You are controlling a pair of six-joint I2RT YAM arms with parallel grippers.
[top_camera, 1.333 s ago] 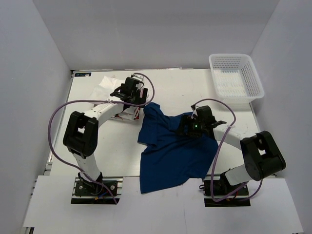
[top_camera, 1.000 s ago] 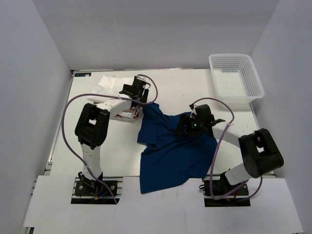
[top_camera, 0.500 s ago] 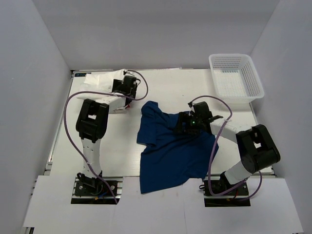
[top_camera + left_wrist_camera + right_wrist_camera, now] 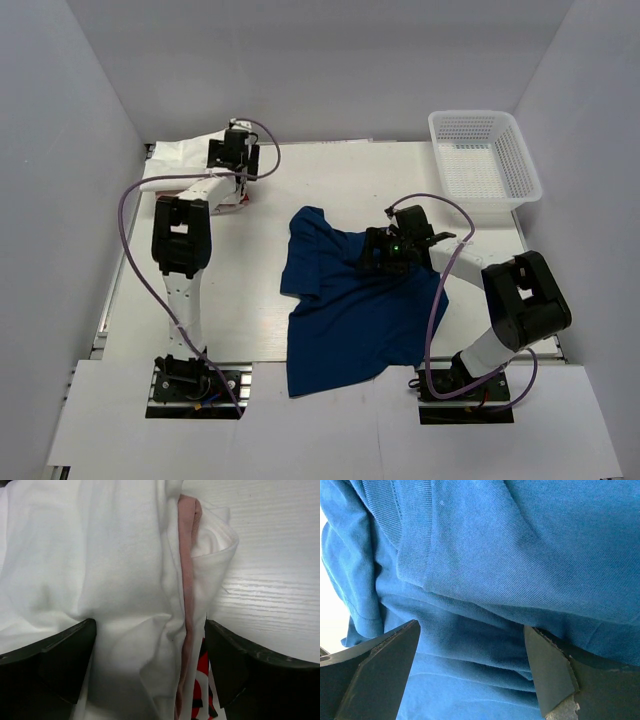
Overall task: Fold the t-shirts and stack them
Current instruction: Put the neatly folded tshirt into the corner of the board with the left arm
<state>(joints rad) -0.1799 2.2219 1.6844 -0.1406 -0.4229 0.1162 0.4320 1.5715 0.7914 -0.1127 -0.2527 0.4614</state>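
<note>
The large navy t-shirt (image 4: pixel 350 300) lies crumpled and spread on the table's middle. My right gripper (image 4: pixel 380 252) is open and sits low on its upper part. In the right wrist view the jaws (image 4: pixel 470 665) stand wide apart with navy folds (image 4: pixel 520 540) between them. My left gripper (image 4: pixel 228 152) reaches to the far left back corner, over the folded white t-shirts (image 4: pixel 185 160). In the left wrist view its jaws (image 4: pixel 150 665) are wide apart over white cloth (image 4: pixel 100 555), with a pink edge and a red-printed shirt (image 4: pixel 202 695) beneath.
A white plastic mesh basket (image 4: pixel 483 155) stands at the back right corner. Grey walls close in the table on the left, back and right. Purple cables loop from both arms.
My left gripper has swung further towards the far left back corner, and the white shirt pile has moved there with it. My right gripper has barely moved on the navy shirt.
</note>
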